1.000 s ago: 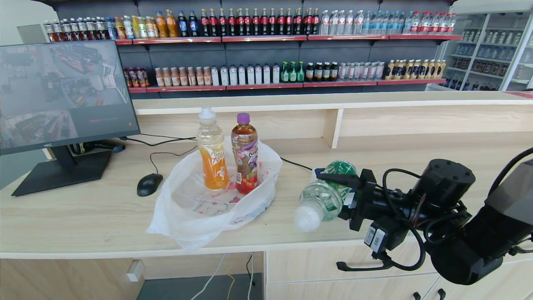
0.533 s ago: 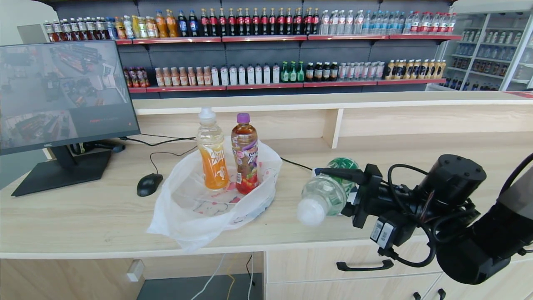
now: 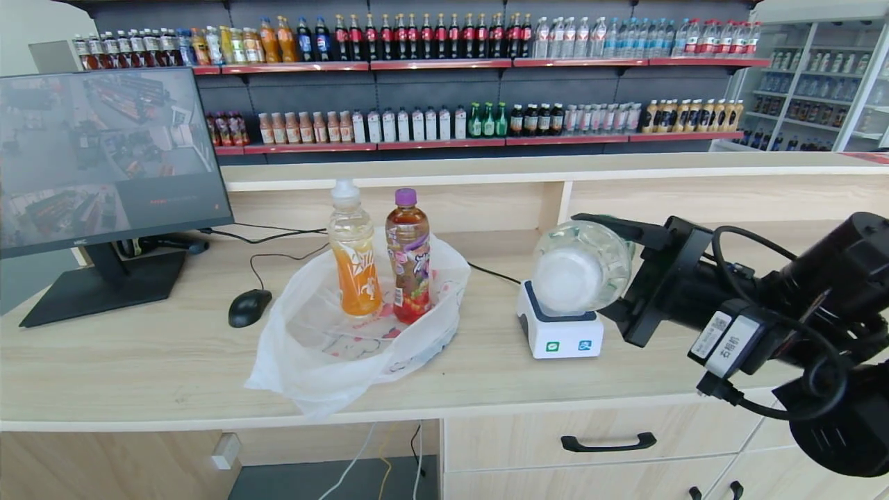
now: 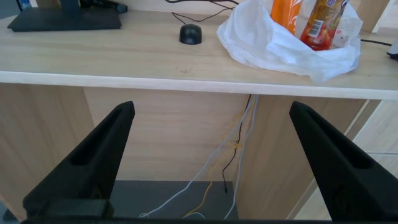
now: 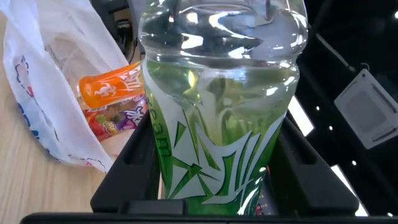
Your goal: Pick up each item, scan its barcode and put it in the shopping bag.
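My right gripper (image 3: 611,267) is shut on a clear water bottle (image 3: 580,267) with a green label, held on its side in the air just above the white barcode scanner (image 3: 559,333), white cap toward the camera. Close up, the bottle (image 5: 221,118) sits between my black fingers (image 5: 127,168). A white shopping bag (image 3: 333,347) lies open on the counter with an orange drink bottle (image 3: 353,253) and a purple-capped bottle (image 3: 408,260) standing in it. My left gripper (image 4: 211,162) hangs open below the counter's front edge, with nothing between its fingers.
A monitor (image 3: 104,160) stands at the counter's left, a black mouse (image 3: 248,307) beside the bag, cables behind. A raised wooden ledge (image 3: 555,177) runs along the back. Drawers (image 3: 604,441) sit under the counter. Shelves of drinks fill the background.
My right gripper has lifted the water bottle higher, to just above the white scanner. Bag and its bottles have not moved.
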Controlling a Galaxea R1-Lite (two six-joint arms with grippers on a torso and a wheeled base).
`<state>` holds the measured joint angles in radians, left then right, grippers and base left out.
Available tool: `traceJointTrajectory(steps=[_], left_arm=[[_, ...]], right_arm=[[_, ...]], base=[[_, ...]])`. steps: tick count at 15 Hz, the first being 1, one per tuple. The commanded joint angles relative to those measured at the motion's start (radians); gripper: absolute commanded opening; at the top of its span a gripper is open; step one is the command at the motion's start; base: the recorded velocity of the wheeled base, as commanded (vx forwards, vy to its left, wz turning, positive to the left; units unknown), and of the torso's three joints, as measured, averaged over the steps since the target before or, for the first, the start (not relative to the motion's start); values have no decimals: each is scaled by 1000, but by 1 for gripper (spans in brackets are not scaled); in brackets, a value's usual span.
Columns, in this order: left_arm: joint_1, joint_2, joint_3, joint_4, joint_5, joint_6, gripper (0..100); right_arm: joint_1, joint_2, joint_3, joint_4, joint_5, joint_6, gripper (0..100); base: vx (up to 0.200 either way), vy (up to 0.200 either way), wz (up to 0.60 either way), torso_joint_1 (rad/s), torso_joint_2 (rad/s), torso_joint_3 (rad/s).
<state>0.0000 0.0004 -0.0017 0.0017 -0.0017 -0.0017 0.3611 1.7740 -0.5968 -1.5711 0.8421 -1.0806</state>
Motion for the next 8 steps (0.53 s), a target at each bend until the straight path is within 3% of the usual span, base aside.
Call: traceJointTrajectory(steps=[1,6,8], left_arm=[[0,0,0,0,0,0,100],[0,0,0,0,0,0,100],[0,0,2,0,0,0,100]], right_arm=[[7,-88,22,0,-64,56,0],[75,-206,40,0,-325,303,0],[79,-257,107,0,-479,485,0]], base=[[0,0,0,0,0,0],[0,0,0,0,0,0],[0,0,0,0,0,0]])
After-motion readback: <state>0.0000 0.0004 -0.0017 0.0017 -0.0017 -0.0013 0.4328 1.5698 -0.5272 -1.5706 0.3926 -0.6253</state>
